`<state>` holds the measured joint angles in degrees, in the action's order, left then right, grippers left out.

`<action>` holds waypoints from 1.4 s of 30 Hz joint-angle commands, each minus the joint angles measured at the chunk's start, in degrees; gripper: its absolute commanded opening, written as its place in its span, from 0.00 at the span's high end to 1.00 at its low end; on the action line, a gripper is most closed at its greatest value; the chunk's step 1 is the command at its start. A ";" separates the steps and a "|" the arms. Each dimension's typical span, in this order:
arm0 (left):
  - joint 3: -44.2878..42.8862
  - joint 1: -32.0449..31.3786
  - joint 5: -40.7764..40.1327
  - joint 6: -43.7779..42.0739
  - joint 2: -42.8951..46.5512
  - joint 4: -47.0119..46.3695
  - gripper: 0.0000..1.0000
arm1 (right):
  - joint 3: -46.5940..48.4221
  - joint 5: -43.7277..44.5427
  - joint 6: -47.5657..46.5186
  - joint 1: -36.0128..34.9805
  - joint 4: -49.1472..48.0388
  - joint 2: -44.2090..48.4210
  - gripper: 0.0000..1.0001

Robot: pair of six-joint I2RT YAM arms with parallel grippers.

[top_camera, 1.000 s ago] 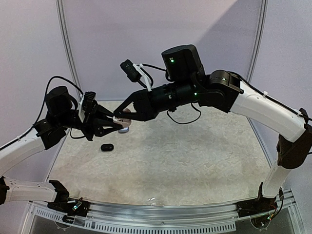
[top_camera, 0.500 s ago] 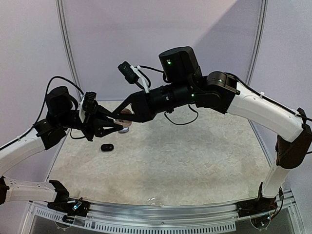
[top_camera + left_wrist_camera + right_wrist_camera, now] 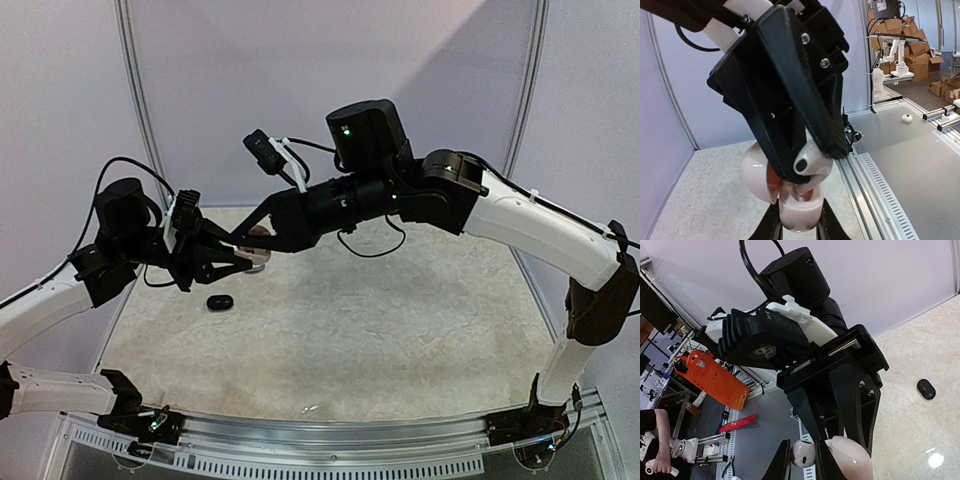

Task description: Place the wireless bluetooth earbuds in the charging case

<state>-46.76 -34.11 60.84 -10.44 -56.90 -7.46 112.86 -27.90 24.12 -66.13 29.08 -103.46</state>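
Note:
My left gripper [image 3: 799, 229] is shut on the pale pink charging case [image 3: 799, 212], held above the table with its lid [image 3: 756, 172] swung open to the left. My right gripper [image 3: 802, 465] is shut on a white earbud [image 3: 803, 454]. In the left wrist view that earbud [image 3: 812, 162] hangs at the case's open mouth, touching or just above the rim. From above, both grippers meet over the table's back left, left gripper [image 3: 238, 257] and right gripper [image 3: 250, 240]. The case's sockets are hidden by the right fingers.
A small black oval object [image 3: 220, 301] lies on the beige mat [image 3: 400, 330] just in front of the grippers, also seen in the right wrist view [image 3: 926, 389]. A metal rail [image 3: 330, 432] runs along the table's near edge.
The right arm has crept slightly left toward the case with the earbud. The left gripper and case have stayed almost still.

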 commanded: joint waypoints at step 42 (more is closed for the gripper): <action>-0.46 -1.07 1.78 6.87 0.79 -6.56 1.00 | -2.72 2.53 0.29 2.71 8.27 0.36 0.87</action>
<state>-46.76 -34.30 60.88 -6.83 -56.93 -7.77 112.53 -28.97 24.12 -65.10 30.41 -102.85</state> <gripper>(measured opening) 0.204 0.139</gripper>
